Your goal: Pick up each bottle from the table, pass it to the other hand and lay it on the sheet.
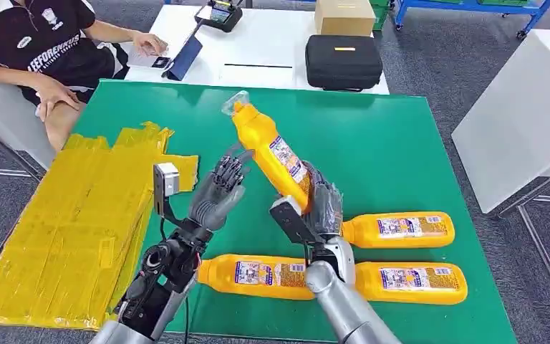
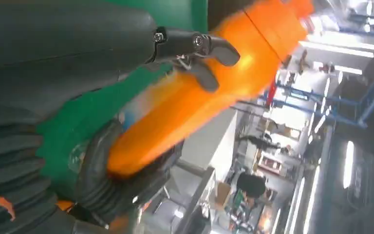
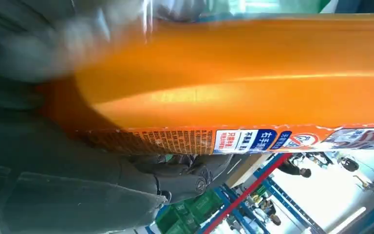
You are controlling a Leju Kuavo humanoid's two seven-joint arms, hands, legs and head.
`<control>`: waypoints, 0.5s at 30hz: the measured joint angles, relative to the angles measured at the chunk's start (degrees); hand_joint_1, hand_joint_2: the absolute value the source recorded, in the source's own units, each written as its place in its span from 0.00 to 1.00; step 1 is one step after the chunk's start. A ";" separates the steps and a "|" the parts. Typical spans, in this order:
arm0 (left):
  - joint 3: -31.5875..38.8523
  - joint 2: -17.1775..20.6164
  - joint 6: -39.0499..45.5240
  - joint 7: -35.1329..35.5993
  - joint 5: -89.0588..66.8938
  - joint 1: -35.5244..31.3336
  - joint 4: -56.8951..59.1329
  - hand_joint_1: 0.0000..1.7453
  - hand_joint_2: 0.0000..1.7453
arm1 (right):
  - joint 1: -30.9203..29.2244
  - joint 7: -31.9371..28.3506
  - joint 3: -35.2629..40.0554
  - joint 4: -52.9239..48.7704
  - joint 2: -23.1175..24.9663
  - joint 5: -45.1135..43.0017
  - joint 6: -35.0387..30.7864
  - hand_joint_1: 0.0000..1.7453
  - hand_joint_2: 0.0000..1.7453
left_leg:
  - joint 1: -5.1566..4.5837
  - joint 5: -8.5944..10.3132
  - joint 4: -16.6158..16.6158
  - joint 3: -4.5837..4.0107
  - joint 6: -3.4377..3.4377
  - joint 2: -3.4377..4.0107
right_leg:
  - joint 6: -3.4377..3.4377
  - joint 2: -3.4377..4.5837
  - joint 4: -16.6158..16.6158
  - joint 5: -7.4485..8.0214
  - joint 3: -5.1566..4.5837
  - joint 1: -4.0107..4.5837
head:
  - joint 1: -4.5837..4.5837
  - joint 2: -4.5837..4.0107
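Note:
My right hand (image 1: 320,204) grips the lower end of an orange bottle (image 1: 271,149) and holds it tilted above the green table (image 1: 401,143), cap pointing up and away. My left hand (image 1: 218,193) is raised just left of the bottle with its fingers spread, holding nothing. In the left wrist view its fingers (image 2: 199,48) reach across the bottle (image 2: 199,102); I cannot tell if they touch. The right wrist view has the bottle (image 3: 253,73) lying across my right hand (image 3: 68,185). Three more bottles lie on the table (image 1: 401,229) (image 1: 258,276) (image 1: 412,282). The yellow sheet (image 1: 71,222) lies at the left.
A person (image 1: 43,43) sits at the far left corner. Behind the green table is a white table (image 1: 272,50) with a black case (image 1: 344,61), a cardboard box (image 1: 344,16) and a tablet (image 1: 184,57). Another white table (image 1: 523,122) stands at the right.

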 measured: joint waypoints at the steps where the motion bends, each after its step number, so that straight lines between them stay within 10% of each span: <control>1: 0.06 0.00 0.63 -0.02 0.46 -0.23 0.55 0.00 1.00 | 0.02 -0.13 0.04 -0.17 0.04 -0.17 -0.13 1.00 1.00 | 0.00 0.00 0.00 0.00 0.00 0.00 | 0.00 0.00 0.00 0.00 0.00 0.00 | 0.00 0.00; 15: 0.98 -0.02 3.30 0.15 3.22 -1.92 5.32 0.00 1.00 | 0.49 -2.01 0.52 -1.12 0.50 -1.97 -1.03 1.00 1.00 | 0.00 0.00 0.00 0.00 0.00 0.00 | 0.00 0.00 0.00 0.00 0.00 0.00 | 0.00 0.00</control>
